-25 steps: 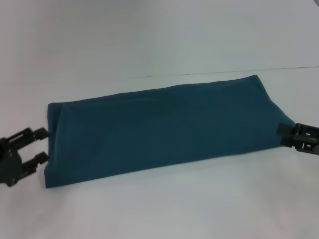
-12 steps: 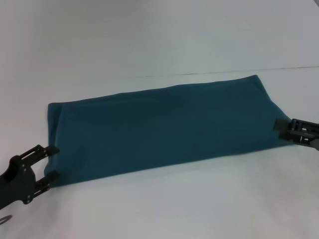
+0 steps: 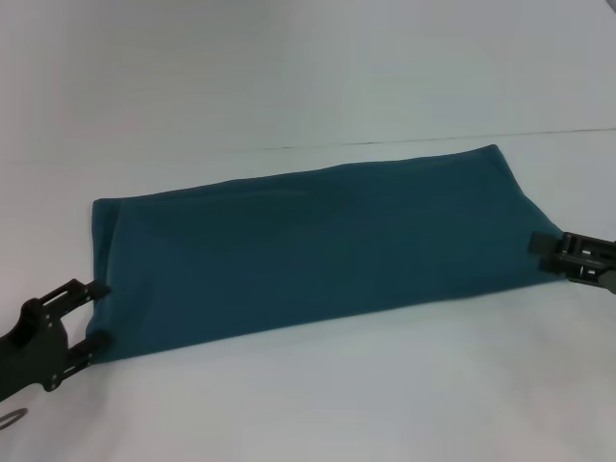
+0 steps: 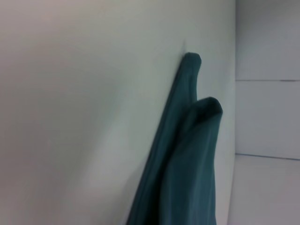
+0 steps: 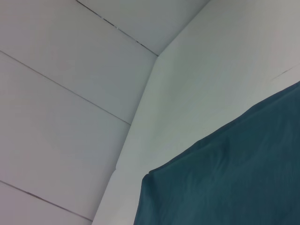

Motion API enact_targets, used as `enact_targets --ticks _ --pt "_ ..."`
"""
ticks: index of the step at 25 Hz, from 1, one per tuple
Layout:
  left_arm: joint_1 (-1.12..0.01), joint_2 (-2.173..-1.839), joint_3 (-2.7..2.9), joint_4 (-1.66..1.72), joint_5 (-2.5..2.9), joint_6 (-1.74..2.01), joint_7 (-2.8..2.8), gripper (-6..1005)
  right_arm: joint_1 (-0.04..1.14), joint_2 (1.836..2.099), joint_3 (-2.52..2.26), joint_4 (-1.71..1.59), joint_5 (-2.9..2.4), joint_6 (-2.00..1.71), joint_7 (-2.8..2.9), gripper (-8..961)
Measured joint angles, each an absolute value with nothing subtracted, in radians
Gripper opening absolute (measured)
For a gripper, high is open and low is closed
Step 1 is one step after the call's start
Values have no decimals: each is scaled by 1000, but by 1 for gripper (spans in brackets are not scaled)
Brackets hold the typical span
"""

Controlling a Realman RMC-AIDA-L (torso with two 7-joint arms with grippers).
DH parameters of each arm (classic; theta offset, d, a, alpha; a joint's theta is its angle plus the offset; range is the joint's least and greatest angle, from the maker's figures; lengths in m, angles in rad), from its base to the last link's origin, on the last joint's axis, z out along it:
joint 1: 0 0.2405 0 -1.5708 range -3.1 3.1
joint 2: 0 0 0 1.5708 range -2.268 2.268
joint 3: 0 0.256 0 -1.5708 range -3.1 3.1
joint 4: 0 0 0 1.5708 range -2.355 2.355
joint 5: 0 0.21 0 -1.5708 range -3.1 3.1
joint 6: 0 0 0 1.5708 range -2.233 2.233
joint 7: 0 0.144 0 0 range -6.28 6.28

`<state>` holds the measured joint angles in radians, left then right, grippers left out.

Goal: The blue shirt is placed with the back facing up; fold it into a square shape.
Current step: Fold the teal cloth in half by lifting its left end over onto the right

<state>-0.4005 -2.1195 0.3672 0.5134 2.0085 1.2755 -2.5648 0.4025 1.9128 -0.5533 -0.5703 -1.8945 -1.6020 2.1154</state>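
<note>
The blue shirt [image 3: 318, 250] is lying on the white worktop [image 3: 308, 77] as a long folded band, with only plain fabric showing on its upper side. The band is running across the middle of the worktop, and its right end is sitting a little farther from the robot than its left end. The left gripper [image 3: 94, 316] is staying low near the front left corner of the worktop, at the left end of the shirt. Its two fingers are standing apart, and both tips are touching the short edge of the cloth, one close to the near corner of the band and one a little higher on the same edge. The right gripper [image 3: 535, 249] is hovering at the right end of the band, with its dark tips well above the cloth edge; I cannot tell if its jaws are closed or not. In the left wrist view, the shirt [image 4: 187, 159] is showing two rounded folded layers lying against the worktop [image 4: 84, 103]. In the right wrist view, one corner of the shirt [image 5: 225, 178] is lying flat on the pale surface.
</note>
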Motion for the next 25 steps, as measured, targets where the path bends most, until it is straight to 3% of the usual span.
enact_targets --ticks 25 --pt "-344 -2123 349 558 2072 1309 -2664 732 398 1916 -550 -569 -1896 -1603 2121 825"
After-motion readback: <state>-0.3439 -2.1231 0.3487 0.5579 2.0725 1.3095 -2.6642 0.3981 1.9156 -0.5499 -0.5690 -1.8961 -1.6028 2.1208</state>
